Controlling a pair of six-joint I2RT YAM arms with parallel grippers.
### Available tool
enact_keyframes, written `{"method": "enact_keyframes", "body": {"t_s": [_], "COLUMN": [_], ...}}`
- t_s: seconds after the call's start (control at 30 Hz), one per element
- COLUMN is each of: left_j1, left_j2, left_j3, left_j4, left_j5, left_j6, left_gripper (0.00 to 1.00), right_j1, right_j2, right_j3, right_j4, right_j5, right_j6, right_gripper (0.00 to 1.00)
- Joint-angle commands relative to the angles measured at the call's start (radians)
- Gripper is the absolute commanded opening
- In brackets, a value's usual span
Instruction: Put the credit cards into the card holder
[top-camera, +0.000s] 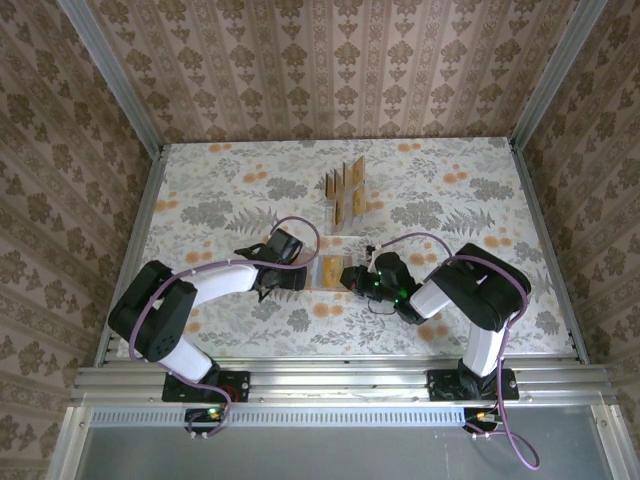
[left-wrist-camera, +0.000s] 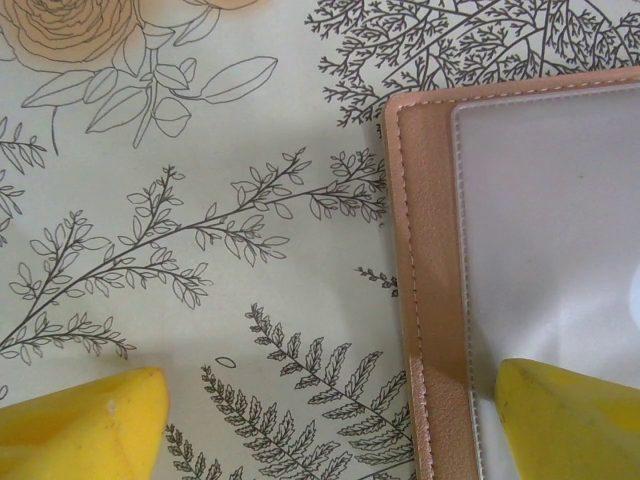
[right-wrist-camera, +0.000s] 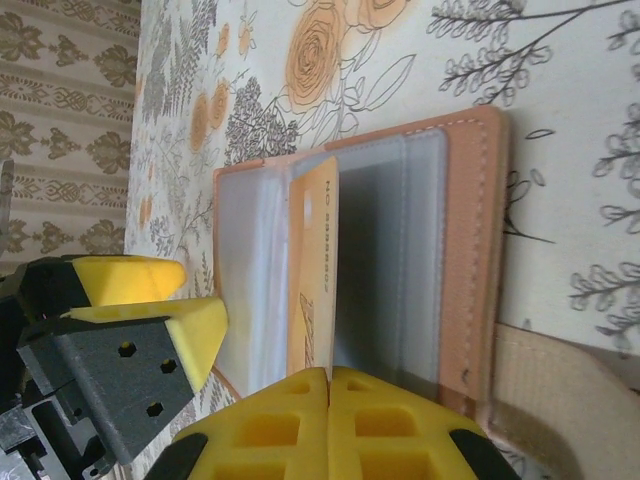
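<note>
Reaching inward, the right tool (right-wrist-camera: 328, 390) pinches a credit card (right-wrist-camera: 318, 260) in the open card holder (right-wrist-camera: 470, 250). The left tool (left-wrist-camera: 330, 430), spread wide, straddles its edge.

The only lettering is one line of dark characters on the credit card (right-wrist-camera: 318, 270) standing in the card holder (right-wrist-camera: 470, 250), running down the card's edge from 12 toward 6 o'clock, and a larger dark script mark. The line seems to begin "NO". The digits after it are too blurred to read.

Right end effector (right-wrist-camera: 328, 374) pinches card (right-wrist-camera: 318, 250) inside holder (right-wrist-camera: 470, 230).
</note>
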Motion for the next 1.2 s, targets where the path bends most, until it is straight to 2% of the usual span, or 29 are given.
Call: {"method": "enact_keyframes", "body": {"t_s": [0.0, 0.23, 0.5, 1.17], "left_j1": [0.003, 0.004, 0.003, 0.004], "left_j2": [-0.008, -0.012, -0.012, -0.013], "left_j3": [-0.025, -0.032, -0.035, -0.038], "left_j4": [-0.052, -0.048, -0.048, -0.045], "left_j5": [-0.026, -0.026, -0.025, -0.023], "left_j6": [-0.008, -0.008, -0.008, -0.008], "left_gripper": [0.86, 0.86, 0.86, 0.86], "right_j1": [-0.018, -0.019, 0.013, 0.047], "right_j2": [-0.009, -0.049, -0.117, 0.032], "right_j3": [-0.029, -0.016, 0.036, 0.09], "right_j4": [-0.028, -0.001, -0.094, -0.008], "right_j5": [0.019, -0.034, -0.015, 0.064], "right_j6": [-0.012, -0.014, -0.042, 0.017], "right_gripper": [0.0, 0.0, 0.0, 0.0]}}
